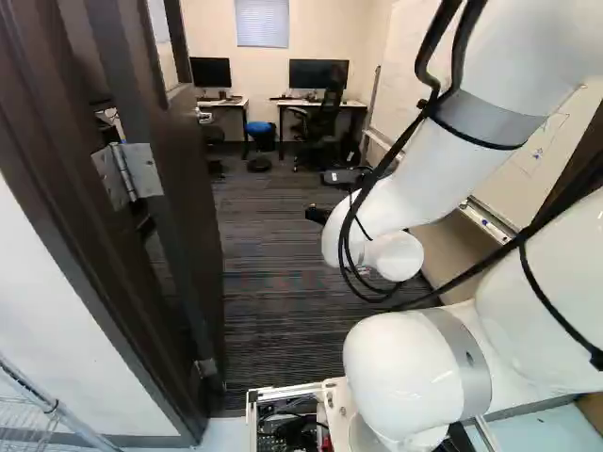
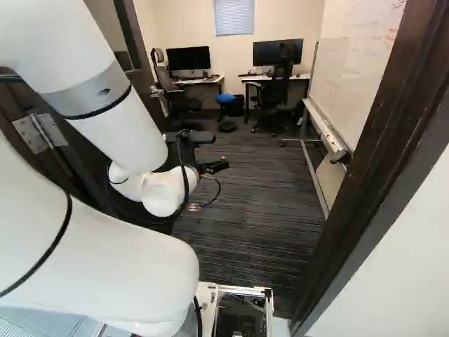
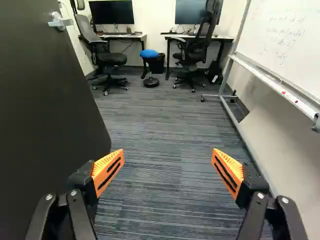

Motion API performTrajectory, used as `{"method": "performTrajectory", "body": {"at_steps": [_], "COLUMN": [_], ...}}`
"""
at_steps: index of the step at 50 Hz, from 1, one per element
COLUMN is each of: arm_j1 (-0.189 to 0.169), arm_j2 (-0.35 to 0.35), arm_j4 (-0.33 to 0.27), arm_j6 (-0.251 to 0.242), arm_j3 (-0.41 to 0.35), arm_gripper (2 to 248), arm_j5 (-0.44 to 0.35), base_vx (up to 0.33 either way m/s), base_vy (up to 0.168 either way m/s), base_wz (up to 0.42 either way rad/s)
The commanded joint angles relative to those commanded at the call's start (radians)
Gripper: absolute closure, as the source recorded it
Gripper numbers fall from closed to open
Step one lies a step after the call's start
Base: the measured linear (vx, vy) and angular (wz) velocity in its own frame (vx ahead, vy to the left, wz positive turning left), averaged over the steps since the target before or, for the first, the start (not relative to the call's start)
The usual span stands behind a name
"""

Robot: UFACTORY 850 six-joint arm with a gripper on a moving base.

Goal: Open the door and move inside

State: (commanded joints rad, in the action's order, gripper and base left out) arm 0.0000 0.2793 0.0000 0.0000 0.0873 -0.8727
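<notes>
Door (image 3: 45,110) stands swung inward, on the robot's left. The gripper (image 3: 167,153) is released, fingers spread with only carpet (image 3: 165,115) between them, and it points into the room. The door's free edge lies just beside the gripper's left finger, its handle (image 3: 60,22) farther ahead. The base (image 2: 242,288) sits near the right door frame (image 2: 393,151). Judgement: opening appears done; entry calls for a straight drive, with risk of the arm brushing the door.

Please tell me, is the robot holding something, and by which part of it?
Nothing is held. The tool stands open, with only carpet seen between its orange pads; the door handle is beyond them, untouched.
</notes>
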Motion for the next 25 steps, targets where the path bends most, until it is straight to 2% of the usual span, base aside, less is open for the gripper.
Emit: {"method": "performTrajectory", "body": {"at_steps": [25], "arm_j1": [0.000], "arm_j2": [0.000], "arm_j4": [0.000], "arm_j6": [0.000], "arm_j3": [0.000], "arm_gripper": [3], "arm_j5": [0.000], "base_vx": [0.157], "base_vy": [-0.002], "base_wz": [-0.009]}}
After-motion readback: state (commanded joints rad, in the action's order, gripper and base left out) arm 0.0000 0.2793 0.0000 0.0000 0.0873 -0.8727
